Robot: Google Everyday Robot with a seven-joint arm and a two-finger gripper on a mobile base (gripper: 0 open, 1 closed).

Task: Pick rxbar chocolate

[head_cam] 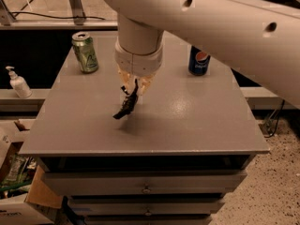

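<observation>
My white arm reaches down over the middle of the grey cabinet top (pixel 197 121). The gripper (pixel 132 91) hangs below the wrist and is shut on the rxbar chocolate (pixel 125 108), a flat bar in a black wrapper. The bar dangles tilted from the fingertips, lifted off the surface, with its shadow on the top just below it.
A green can (pixel 85 52) stands at the back left of the top. A blue Pepsi can (pixel 199 61) stands at the back right, partly behind my arm. A white pump bottle (pixel 18 83) sits on a ledge to the left. Cardboard boxes (pixel 18 196) lie on the floor at lower left.
</observation>
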